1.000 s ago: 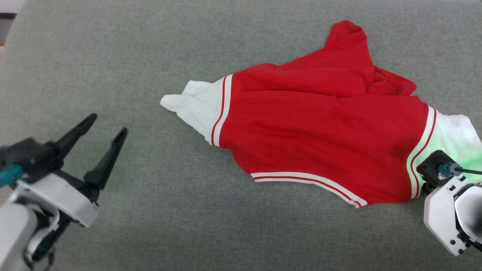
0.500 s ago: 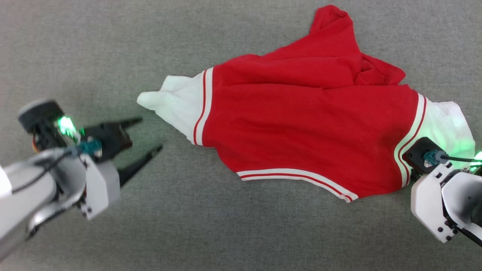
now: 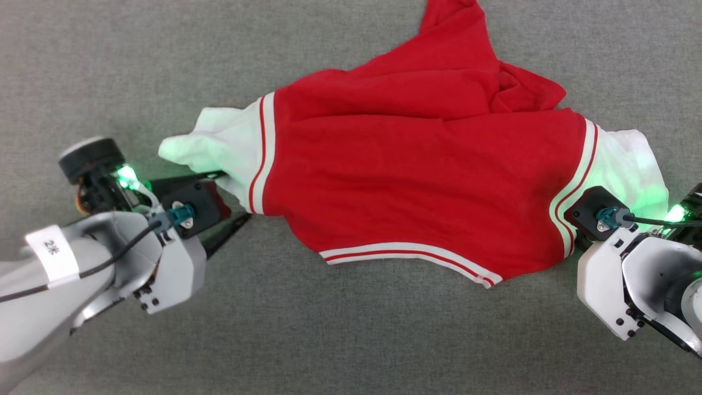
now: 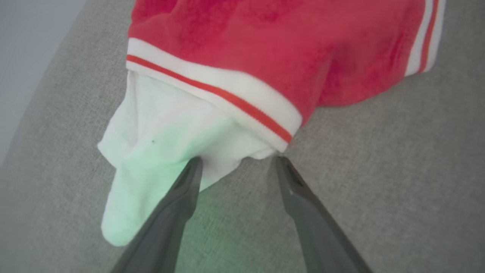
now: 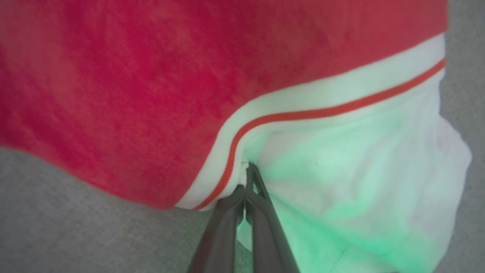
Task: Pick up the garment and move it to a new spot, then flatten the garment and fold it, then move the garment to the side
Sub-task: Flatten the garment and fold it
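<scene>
Looking down from the head camera, you are seeing the garment [image 3: 417,181] lying spread across the grey surface [image 3: 351,340]. Its red body is sitting in the middle, the left sleeve [image 3: 211,142] is pointing toward your left arm, and the right sleeve [image 3: 628,164] is lying beside your right arm. Your left arm is angling in from the lower left with its forearm low over the surface and its wrist turned, so the left gripper [image 4: 238,161] is aiming sideways at that near sleeve. Its jaws are standing wide apart and gripping nothing; one fingertip is lying against the sleeve's white cloth, while the other is sitting just beside the corner of the striped trim [image 4: 212,89], over bare grey surface. Your right arm is angling in from the lower right corner, its pale wrist housing tilting toward the shirt. The right gripper [image 5: 248,182] is clenched, its two dark fingers pressing together and pinching the garment where the white right sleeve is meeting the red-and-white stripe. Green light from each wrist is tinting the white cloth beside both grippers.
</scene>
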Tool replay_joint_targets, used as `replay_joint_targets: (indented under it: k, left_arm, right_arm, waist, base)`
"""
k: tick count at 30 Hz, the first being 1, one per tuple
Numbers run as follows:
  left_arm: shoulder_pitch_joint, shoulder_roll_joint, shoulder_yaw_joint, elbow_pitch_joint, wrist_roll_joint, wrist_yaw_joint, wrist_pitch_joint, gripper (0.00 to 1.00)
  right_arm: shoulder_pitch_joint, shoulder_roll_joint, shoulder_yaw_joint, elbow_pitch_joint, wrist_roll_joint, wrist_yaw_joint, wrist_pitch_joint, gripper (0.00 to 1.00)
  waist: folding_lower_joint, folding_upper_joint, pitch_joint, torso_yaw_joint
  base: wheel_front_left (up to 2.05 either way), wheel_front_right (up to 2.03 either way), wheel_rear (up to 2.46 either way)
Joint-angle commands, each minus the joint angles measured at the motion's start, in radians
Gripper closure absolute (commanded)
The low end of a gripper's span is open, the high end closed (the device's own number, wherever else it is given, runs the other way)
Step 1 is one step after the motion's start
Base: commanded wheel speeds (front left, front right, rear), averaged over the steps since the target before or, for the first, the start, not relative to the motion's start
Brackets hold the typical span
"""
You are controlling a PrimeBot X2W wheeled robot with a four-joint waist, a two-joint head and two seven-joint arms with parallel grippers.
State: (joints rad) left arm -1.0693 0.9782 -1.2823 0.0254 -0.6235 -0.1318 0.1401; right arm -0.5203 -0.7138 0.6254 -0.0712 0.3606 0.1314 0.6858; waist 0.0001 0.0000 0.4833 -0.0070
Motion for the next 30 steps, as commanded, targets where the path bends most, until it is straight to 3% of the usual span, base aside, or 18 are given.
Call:
replay_joint_targets:
  k: [1,13,15,17,24,30]
  left_arm:
    - [-0.008,0.000,0.002,0.012,0.019,0.002,-0.005,0.00]
    - [-0.032,-0.050,0.000,0.131,0.001,0.002,-0.080,0.00]
    - [-0.033,-0.060,0.000,0.141,-0.019,0.002,-0.082,0.55]
    - [-0.036,-0.066,0.000,0.150,-0.034,0.002,-0.083,0.97]
    - [-0.043,-0.069,0.002,0.188,-0.117,0.002,-0.132,1.00]
    - [-0.050,-0.049,0.002,0.217,-0.292,0.002,-0.252,1.00]
  right_arm:
    - [0.033,0.030,0.043,0.070,-0.006,-0.001,0.012,1.00]
    - [0.019,0.059,0.053,0.098,-0.011,-0.001,-0.002,1.00]
    - [0.017,0.060,0.050,0.100,-0.011,-0.001,-0.003,1.00]
    - [0.019,0.061,0.047,0.102,-0.010,-0.001,-0.003,1.00]
    - [0.027,0.073,0.001,0.092,0.000,-0.001,-0.041,1.00]
    - [0.050,0.071,-0.139,0.034,-0.006,-0.002,-0.111,1.00]
  waist:
    - [-0.0001,0.0000,0.006,-0.007]
    - [-0.0001,0.0000,0.016,-0.012]
    - [-0.0001,0.0000,0.018,-0.012]
    - [-0.0001,0.0000,0.020,-0.012]
    - [-0.0001,0.0000,0.000,-0.015]
    - [-0.0001,0.0000,-0.038,-0.010]
  base:
    - [0.00,0.00,0.00]
    - [0.00,0.00,0.00]
    - [0.00,0.00,0.00]
    - [0.00,0.00,0.00]
    - [0.00,0.00,0.00]
    - [0.00,0.00,0.00]
